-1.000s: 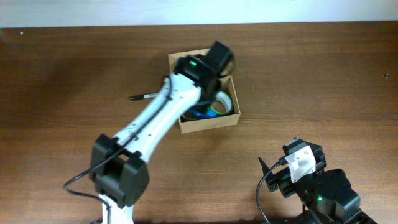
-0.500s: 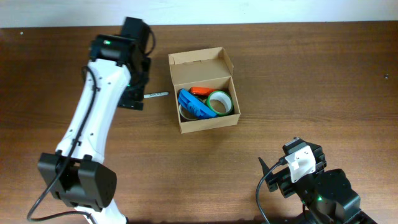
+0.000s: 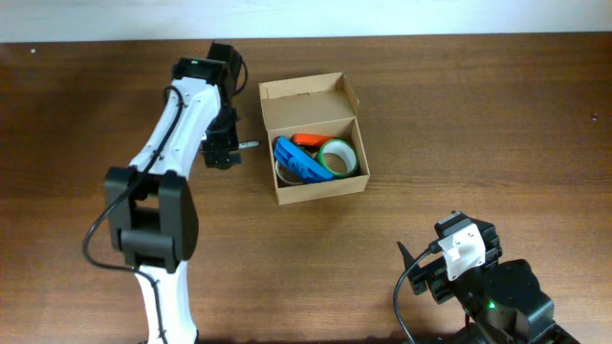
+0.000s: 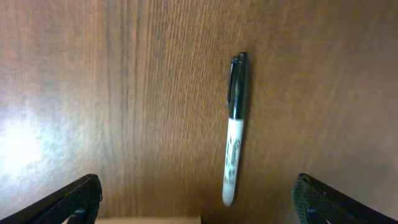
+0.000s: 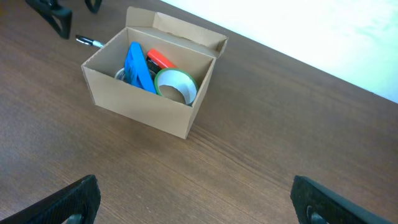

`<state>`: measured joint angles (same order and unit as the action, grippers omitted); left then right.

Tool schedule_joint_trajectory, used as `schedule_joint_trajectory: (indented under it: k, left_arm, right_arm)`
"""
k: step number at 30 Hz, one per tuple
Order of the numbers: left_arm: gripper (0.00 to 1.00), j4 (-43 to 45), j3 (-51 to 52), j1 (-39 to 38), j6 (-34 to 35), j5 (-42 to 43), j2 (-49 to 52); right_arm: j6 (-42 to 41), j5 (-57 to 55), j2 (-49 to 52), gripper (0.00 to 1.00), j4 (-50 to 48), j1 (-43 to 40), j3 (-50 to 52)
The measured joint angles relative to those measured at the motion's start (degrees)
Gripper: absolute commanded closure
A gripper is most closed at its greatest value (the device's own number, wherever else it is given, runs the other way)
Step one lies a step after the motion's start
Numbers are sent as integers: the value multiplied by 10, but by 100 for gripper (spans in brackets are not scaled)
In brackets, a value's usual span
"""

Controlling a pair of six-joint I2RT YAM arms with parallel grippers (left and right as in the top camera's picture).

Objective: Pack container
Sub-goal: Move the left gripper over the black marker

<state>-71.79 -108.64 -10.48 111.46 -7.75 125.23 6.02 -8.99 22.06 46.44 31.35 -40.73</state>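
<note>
Dark brown wood table, with a pale wall behind the far edge. Toward the far edge, near its middle, sits the container point(image 3: 320, 189), lid flap point(image 3: 306, 88) up and open. Holds already a blue packet point(image 3: 296, 161), a green tape roll point(image 3: 337, 158) and something orange-red point(image 3: 308, 140). Just beside its wall on the left-edge side, flat on the table, a black-and-white marker point(image 4: 235, 124).

One second ago, left arm over the container. Half a second ago, out toward the left edge. Now back closer, left gripper point(image 4: 198, 200) above the marker, fingers wide apart, nothing between them. Probably means the last item is delivered and the marker is next to fetch. Needs yet to come down and close around the barrel.

Right gripper point(image 5: 196, 200) parked by the near right corner, spread wide and empty, same as before.
</note>
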Motion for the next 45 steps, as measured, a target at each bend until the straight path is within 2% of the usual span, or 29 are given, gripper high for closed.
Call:
schedule_joint_trajectory:
  k: [3, 17, 22, 25, 31, 36, 43, 44, 45]
  left_arm:
    - [17, 24, 0, 9, 9, 7, 21]
    - [23, 41, 0, 51, 0, 72, 84]
    - [48, 41, 0, 52, -11, 76, 85]
    - [54, 41, 0, 52, -15, 77, 85]
    - [75, 41, 0, 52, -24, 78, 85]
    - [86, 41, 0, 52, -24, 78, 85]
    - [93, 37, 0, 52, -27, 78, 85]
    - [85, 37, -2, 52, -30, 78, 85]
    - [72, 37, -2, 52, -31, 78, 85]
  right_arm:
    - [0, 0, 0, 1, 0, 0, 0]
    - [0, 0, 0, 1, 0, 0, 0]
    - [0, 0, 0, 1, 0, 0, 0]
    - [0, 0, 0, 1, 0, 0, 0]
    - [0, 0, 0, 1, 0, 0, 0]
    - [0, 0, 0, 1, 0, 0, 0]
    - [0, 0, 0, 1, 0, 0, 0]
    - [0, 0, 0, 1, 0, 0, 0]
    - [0, 0, 0, 1, 0, 0, 0]
